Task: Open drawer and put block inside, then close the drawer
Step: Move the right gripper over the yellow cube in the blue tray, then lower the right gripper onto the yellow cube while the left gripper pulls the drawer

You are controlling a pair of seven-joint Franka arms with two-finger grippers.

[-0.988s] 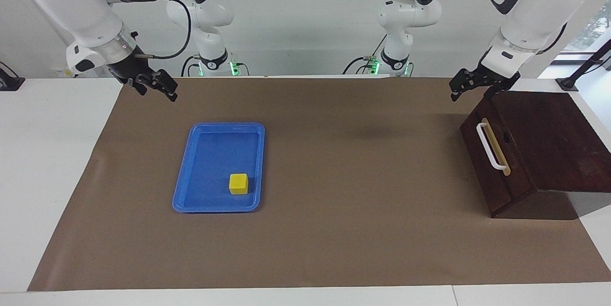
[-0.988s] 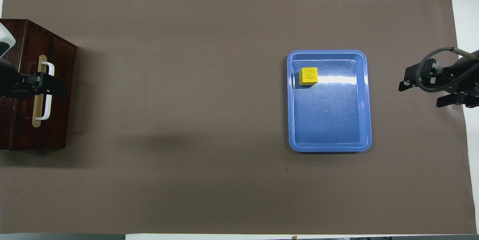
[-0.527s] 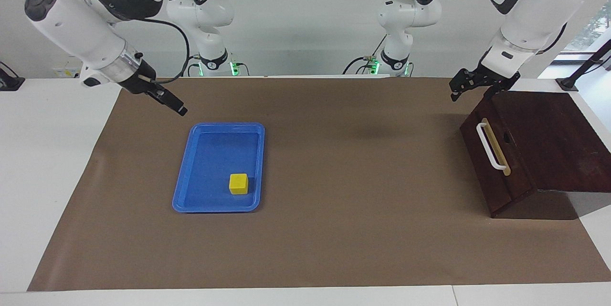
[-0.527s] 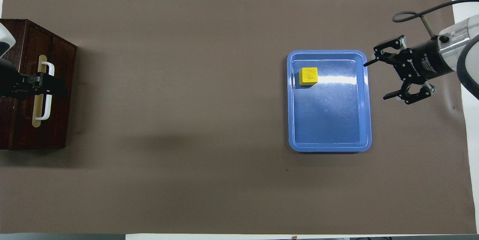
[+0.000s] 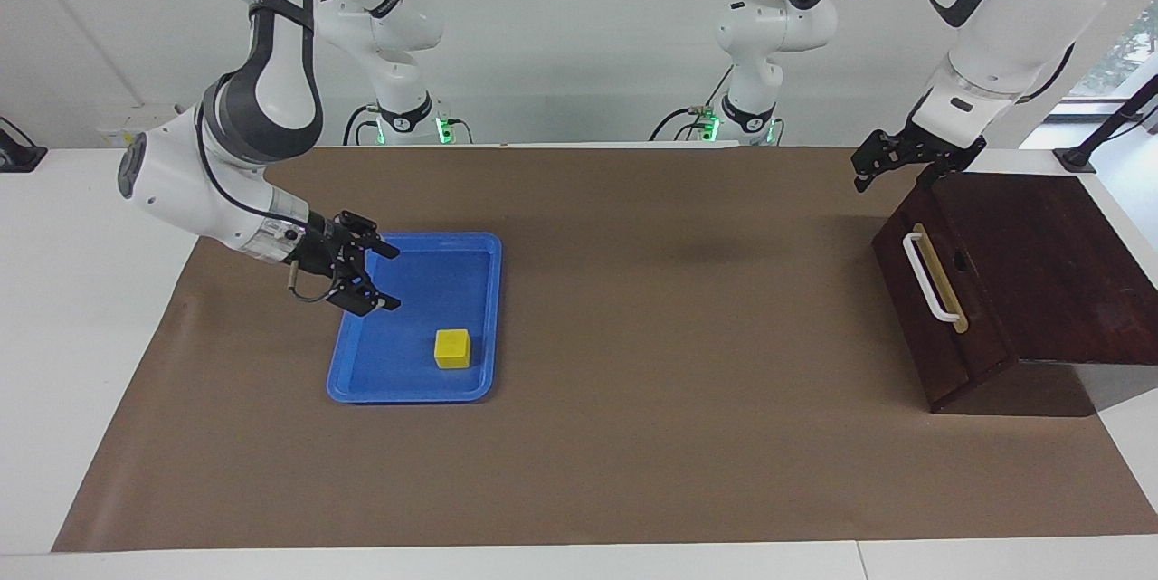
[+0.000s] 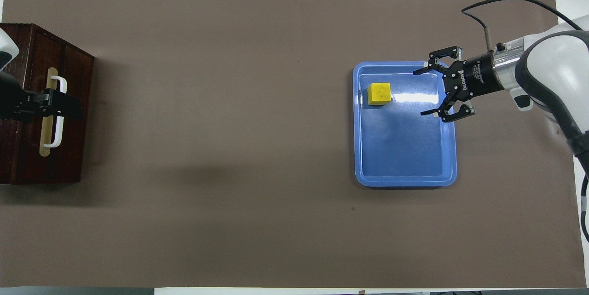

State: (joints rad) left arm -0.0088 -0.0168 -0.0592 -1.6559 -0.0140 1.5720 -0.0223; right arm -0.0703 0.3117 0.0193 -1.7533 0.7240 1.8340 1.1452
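Facing the robots, the right gripper (image 5: 387, 276) hangs wide open over the glossy blue tray (image 5: 362, 385), with the small yellow block (image 5: 452, 348) lying on the tray farther from the robots. The left gripper (image 5: 868, 171) waits above the closed dark wooden drawer (image 5: 941, 340); its fingers are wide open. From overhead, the right gripper (image 6: 419, 93) points at the block (image 6: 379, 94), which sits in the tray's corner toward the drawer (image 6: 73, 157).

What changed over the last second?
The right claw swung in from the table's edge and down over the blue tray, open, toward the block; nothing grasped. The left claw waits by the shut drawer. Block, tray and drawer unmoved.
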